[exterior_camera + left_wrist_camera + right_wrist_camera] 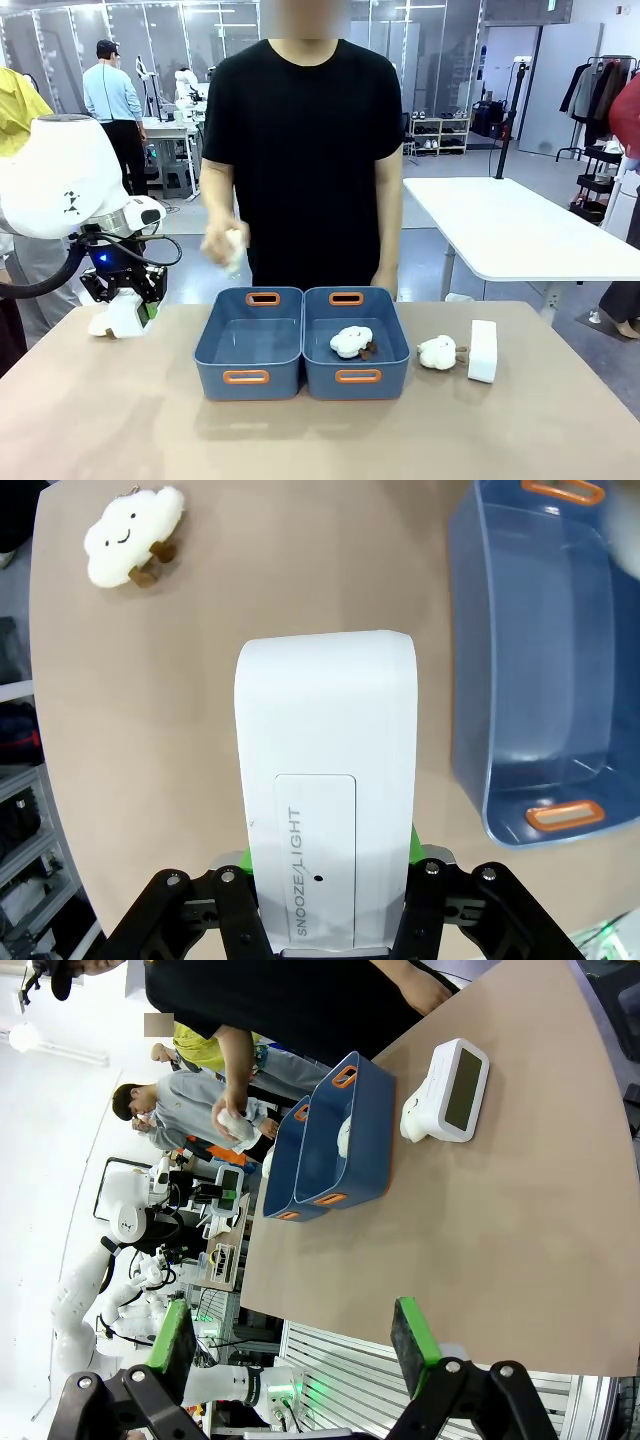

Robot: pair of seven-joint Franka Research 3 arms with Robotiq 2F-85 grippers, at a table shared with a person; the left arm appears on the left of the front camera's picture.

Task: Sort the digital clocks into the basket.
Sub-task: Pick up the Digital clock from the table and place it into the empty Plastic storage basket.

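My left gripper [128, 303] hangs over the table's left end, shut on a white digital clock [122, 316]. In the left wrist view that clock [325, 770] fills the gap between the green pads of the gripper [328, 855], its "SNOOZE/LIGHT" face towards the camera. Two blue baskets stand side by side mid-table: the left one [228, 345] is bare inside and the right one [385, 345] holds a plush toy [350, 342]. The second clock [482, 351] stands on the table to the right of the baskets, and shows as a clock [455, 1088] in the right wrist view too. My right gripper [292, 1340] is open, with nothing between its fingers.
A plush toy [440, 352] lies between the right basket and the second clock. A cloud-shaped plush [130, 545] lies beyond the held clock. The person stands behind the baskets with something white in a raised hand [225, 248]. The bare basket [530, 660] is to the held clock's right.
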